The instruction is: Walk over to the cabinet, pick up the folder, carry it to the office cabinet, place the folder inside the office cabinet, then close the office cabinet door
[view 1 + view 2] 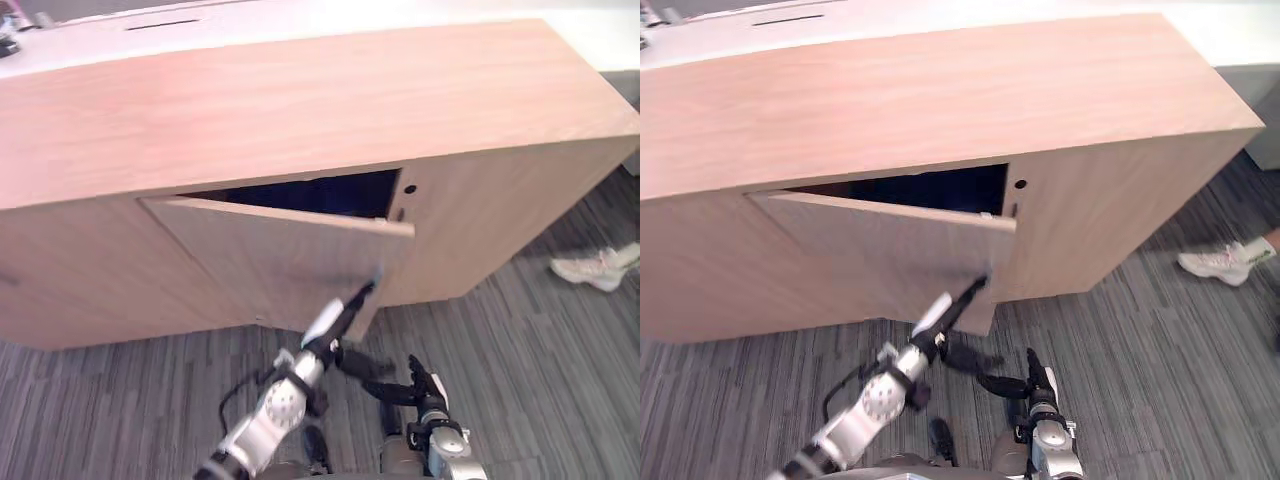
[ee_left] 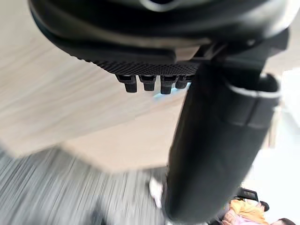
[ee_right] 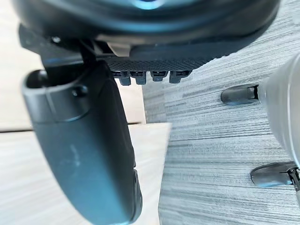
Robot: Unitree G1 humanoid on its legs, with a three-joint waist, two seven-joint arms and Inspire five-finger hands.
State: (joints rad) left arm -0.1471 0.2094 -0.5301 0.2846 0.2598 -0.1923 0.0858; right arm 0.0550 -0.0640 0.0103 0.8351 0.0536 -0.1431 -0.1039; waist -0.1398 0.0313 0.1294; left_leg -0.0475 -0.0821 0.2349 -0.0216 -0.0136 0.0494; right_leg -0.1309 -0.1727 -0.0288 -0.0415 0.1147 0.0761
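1. The office cabinet (image 1: 300, 90) was a long, low unit in light wood, standing on a grey striped carpet floor (image 1: 540, 380).
2. Its door (image 1: 250, 260) stood partly open. The hinge side was on the robot's left, and the free edge on the right stood out from the cabinet front.
3. The opening (image 1: 320, 193) above the door's top edge showed a dark, bluish interior. Whether the folder lay inside could not be told from these views.
4. The left hand (image 1: 345, 305) was stretched forward with its fingers straight. The fingertips (image 1: 372, 283) touched the outer face of the door, close to the free edge and below its mid-height. The hand was open and gripped nothing.
5. The right hand (image 1: 405, 390) hung low over the floor, nearer the robot than the door and apart from it. Its fingers were relaxed and pointed forward, toward the cabinet. The hand was open and held nothing.
6. In the right wrist view, the lower corner of the door showed just past the thumb, with carpet beside it.
7. A person's white shoe (image 1: 590, 268) rested on the floor to the right of the cabinet, well apart from both hands.
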